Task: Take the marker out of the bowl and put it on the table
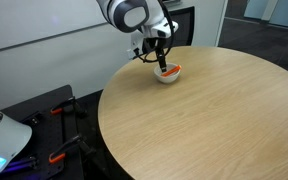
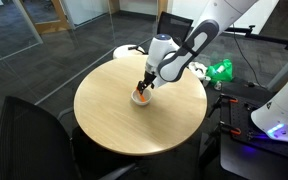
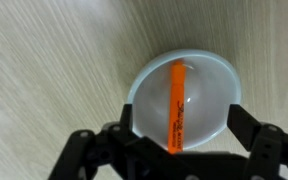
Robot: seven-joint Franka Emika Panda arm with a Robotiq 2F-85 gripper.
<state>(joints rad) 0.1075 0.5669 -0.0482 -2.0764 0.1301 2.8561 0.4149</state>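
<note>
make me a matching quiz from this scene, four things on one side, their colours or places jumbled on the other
Things:
1. marker
2. bowl
3. table
4. claw

Matches:
a. tan wood grain
b. black, open above the bowl
c. orange, lying in the bowl
d. white, standing on the table

Pairs: 1-c, 2-d, 3-a, 4-b

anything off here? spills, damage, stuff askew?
Nothing stands out. The marker lies inside the bowl, which sits upright on the table; the end effector hangs open above it. No spill or damage visible.
</note>
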